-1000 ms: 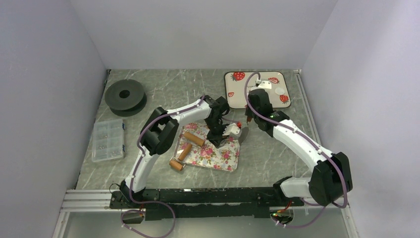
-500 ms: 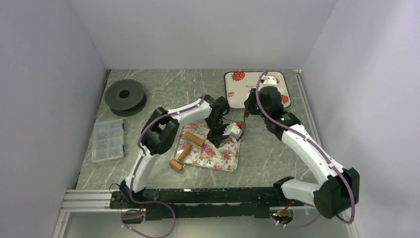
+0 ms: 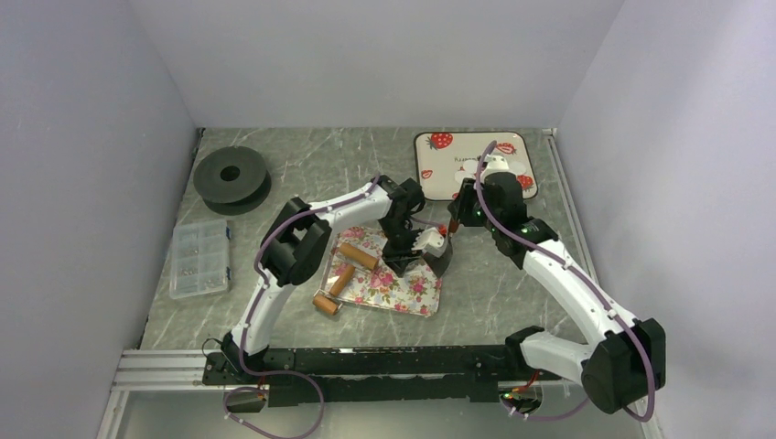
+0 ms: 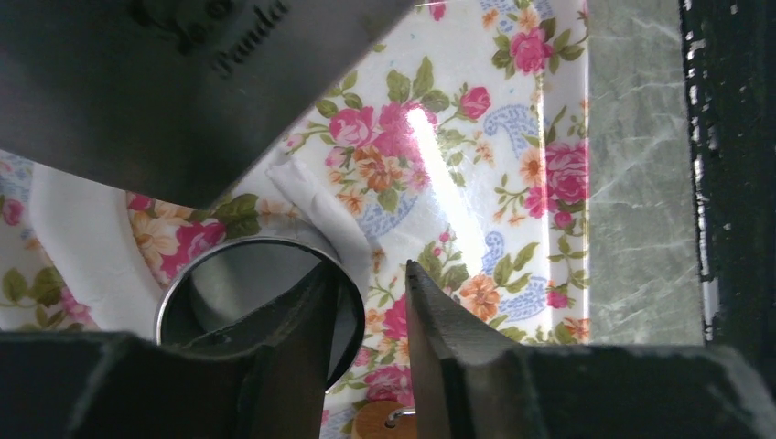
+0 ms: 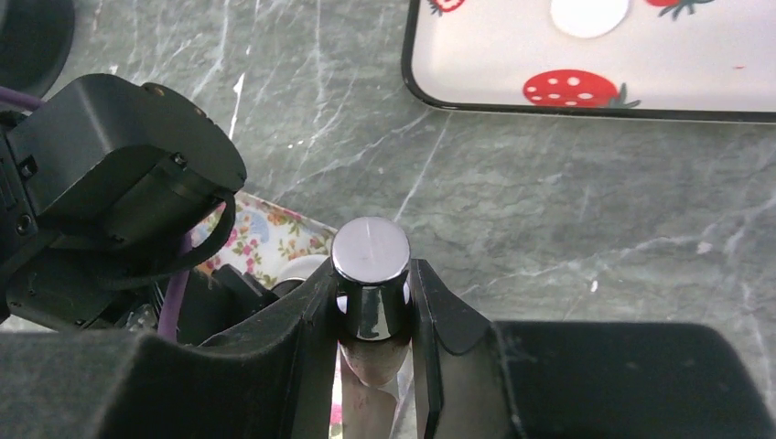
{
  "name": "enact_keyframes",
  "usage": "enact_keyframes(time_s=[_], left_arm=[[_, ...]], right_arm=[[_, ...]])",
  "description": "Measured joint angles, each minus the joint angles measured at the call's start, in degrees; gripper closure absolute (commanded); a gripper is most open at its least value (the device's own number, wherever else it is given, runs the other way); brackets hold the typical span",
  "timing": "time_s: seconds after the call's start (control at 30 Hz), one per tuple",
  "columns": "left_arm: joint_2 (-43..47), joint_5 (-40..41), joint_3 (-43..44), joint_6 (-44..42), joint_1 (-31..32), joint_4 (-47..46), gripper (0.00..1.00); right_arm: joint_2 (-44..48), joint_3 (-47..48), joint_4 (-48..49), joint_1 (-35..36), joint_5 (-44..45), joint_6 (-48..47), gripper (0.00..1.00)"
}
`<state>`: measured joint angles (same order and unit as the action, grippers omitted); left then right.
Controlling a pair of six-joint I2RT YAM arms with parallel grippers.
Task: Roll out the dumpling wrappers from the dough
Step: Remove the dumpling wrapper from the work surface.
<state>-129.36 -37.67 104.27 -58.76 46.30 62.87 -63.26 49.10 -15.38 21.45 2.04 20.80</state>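
Note:
My left gripper (image 3: 428, 247) (image 4: 368, 268) is low over the floral tray (image 3: 403, 291) (image 4: 476, 183). It is open, with one finger inside a metal ring cutter (image 4: 252, 293) and the other outside, apart from the ring's wall. White dough (image 4: 87, 261) lies on the tray beside the ring. My right gripper (image 3: 453, 219) (image 5: 373, 267) is shut on the shiny round handle (image 5: 371, 251) of a metal scraper. The scraper's blade (image 4: 165, 91) hangs over the dough. Dumpling wrappers lie on the strawberry tray (image 3: 439, 169) (image 5: 512, 55).
A wooden rolling pin (image 3: 343, 279) lies on the left part of the floral tray. A black spool (image 3: 231, 174) and a clear parts box (image 3: 199, 258) sit at the left. White walls close in both sides, and a rail (image 3: 366, 361) runs along the near edge.
My left jaws have opened off the ring cutter's wall. The right arm's wrist has shifted to the right and its elbow has swung out right, with the scraper still held.

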Motion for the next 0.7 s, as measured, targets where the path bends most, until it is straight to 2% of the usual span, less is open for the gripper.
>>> enact_keyframes(time_s=[0.63, 0.7], left_arm=[[5.0, 1.7, -2.3, 4.7, 0.0, -5.2, 0.47], [5.2, 2.6, -3.3, 5.1, 0.0, -6.2, 0.49]], right_arm=[[-4.1, -0.3, 2.1, 0.0, -2.3, 0.3, 1.0], [-4.0, -0.3, 2.1, 0.0, -2.1, 0.3, 1.0]])
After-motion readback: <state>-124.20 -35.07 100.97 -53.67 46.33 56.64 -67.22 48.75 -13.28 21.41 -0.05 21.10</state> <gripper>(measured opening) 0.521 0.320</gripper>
